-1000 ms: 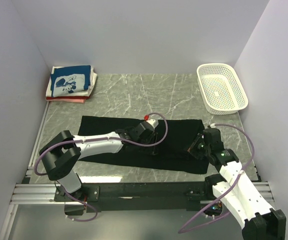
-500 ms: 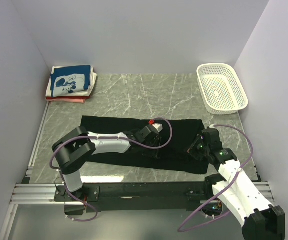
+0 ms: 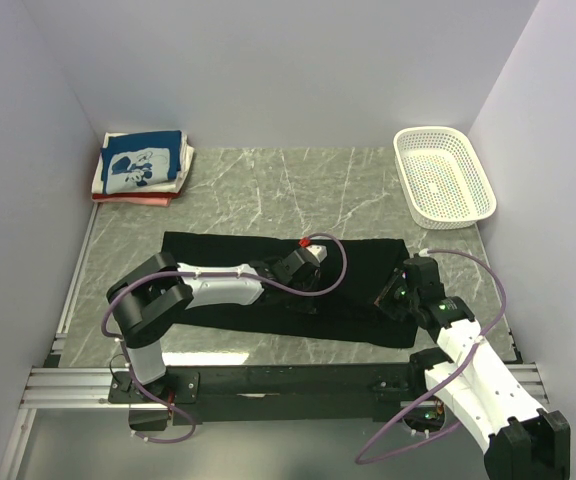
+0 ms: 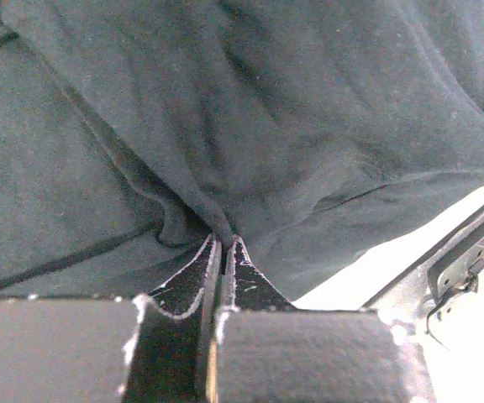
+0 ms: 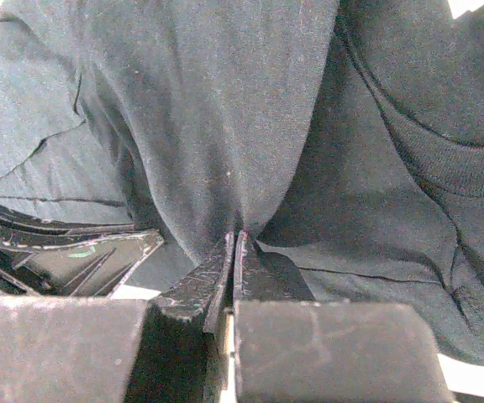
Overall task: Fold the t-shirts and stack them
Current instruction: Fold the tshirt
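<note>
black shirt [image 3: 208,250] lies spread left to right across the near middle of your worktop [image 3: 268,190]. your left pincer [image 4: 223,245] is pinched tight on a fold of it near the middle, and your right pincer [image 5: 235,239] is pinched tight on cloth at its right end. you'll see the folded shirts [image 3: 140,165] stacked in the far left corner, well apart.

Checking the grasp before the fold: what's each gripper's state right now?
Left gripper: closed, pinching the black shirt.
Right gripper: closed, pinching the same shirt.
</note>
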Robot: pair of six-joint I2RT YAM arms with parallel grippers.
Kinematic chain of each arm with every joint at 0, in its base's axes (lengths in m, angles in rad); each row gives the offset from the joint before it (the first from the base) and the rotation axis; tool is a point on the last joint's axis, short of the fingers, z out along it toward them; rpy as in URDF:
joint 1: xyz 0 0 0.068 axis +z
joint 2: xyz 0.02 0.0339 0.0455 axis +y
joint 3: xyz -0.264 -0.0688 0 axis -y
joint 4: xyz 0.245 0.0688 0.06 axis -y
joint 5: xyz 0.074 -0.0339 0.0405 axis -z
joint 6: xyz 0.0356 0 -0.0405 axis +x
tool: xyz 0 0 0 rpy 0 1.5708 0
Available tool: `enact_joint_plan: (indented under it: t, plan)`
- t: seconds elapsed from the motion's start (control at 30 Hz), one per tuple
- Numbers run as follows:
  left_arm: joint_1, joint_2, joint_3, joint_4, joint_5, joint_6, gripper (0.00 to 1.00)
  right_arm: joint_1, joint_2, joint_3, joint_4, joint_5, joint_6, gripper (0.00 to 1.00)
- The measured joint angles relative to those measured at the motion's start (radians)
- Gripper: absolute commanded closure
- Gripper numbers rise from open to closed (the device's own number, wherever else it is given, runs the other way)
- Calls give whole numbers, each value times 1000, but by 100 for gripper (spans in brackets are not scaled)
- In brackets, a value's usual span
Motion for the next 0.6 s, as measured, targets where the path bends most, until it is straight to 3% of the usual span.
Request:
enact_joint_plan:
  t: [0.6]
  plan:
    - [14, -191, -13, -47, -37, -4, 99, 0, 2, 0, -3, 8, -15, 100]
